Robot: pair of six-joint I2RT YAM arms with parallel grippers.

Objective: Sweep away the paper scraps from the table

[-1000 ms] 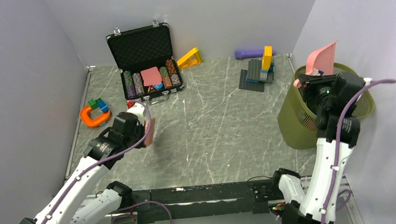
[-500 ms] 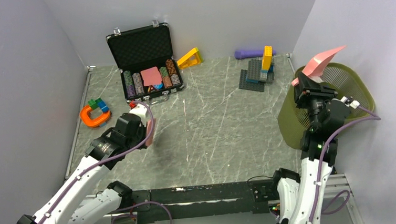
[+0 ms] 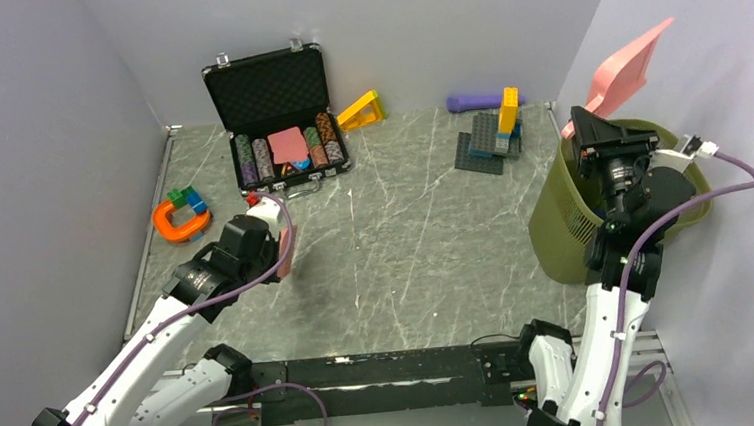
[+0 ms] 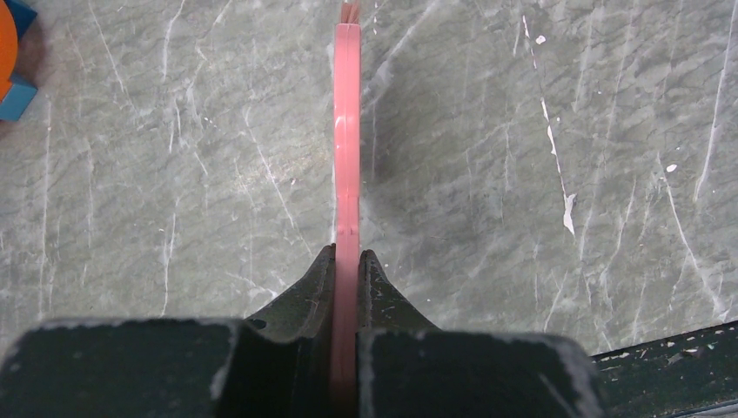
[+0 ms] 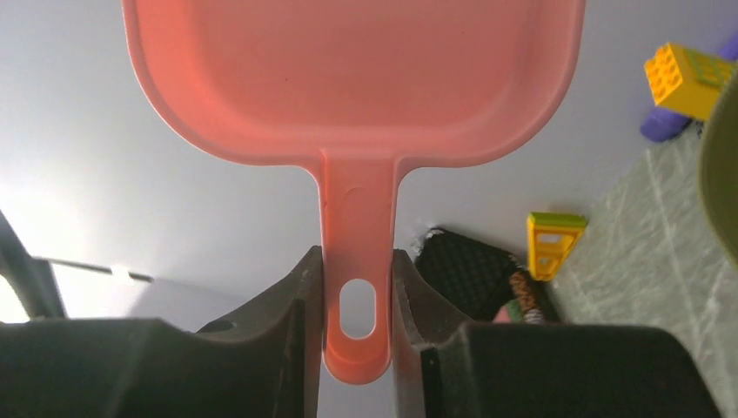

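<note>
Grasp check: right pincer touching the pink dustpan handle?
Touching. Right wrist view: right pincer clamps both sides of the pink dustpan handle, no gap.

Lab test cell: table (image 3: 416, 250) between plain walls (image 3: 38, 146)

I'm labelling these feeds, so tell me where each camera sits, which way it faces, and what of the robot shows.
Top external: high behind the robot, looking down on the grey-green marble-patterned table; both arms show.
Left wrist: on the left gripper, facing down at the table; its black fingers clamp a thin pink flat tool, edge-on.
Right wrist: on the right gripper, tilted up toward the far walls; its fingers clamp a pink plastic dustpan.
Shared: top external and right wrist both show the dustpan and a yellow building brick.
</note>
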